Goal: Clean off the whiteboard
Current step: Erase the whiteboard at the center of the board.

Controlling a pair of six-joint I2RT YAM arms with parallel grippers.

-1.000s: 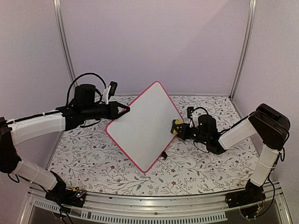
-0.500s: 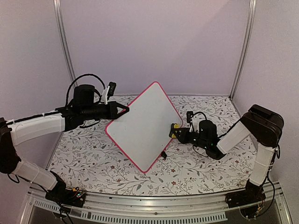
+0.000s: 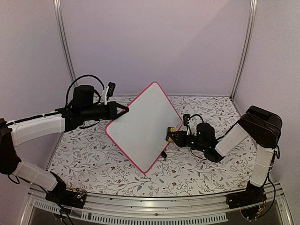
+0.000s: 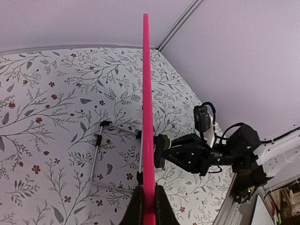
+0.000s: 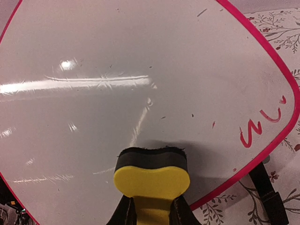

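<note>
Holding the whiteboard [image 3: 140, 126] corner-down over the floral surface [image 3: 89, 154], mid-scene, my left gripper [image 3: 123, 111] had its jaws clamped on the board's left edge. The right gripper [image 3: 172, 135] jaws gripped the yellow eraser [image 5: 151, 176], felt against the board face. I judged most of the face clean, with red squiggles [image 5: 260, 124] by one corner not yet wiped. No containers in view.

the whiteboard [image 3: 143, 126] is corner-down at the middle of the table [image 3: 93, 159]. the left gripper [image 3: 126, 110] clamps its left corner. to its right, the right gripper [image 3: 174, 134] holds the eraser [image 3: 172, 130] against its near face, near the lower right edge.
</note>
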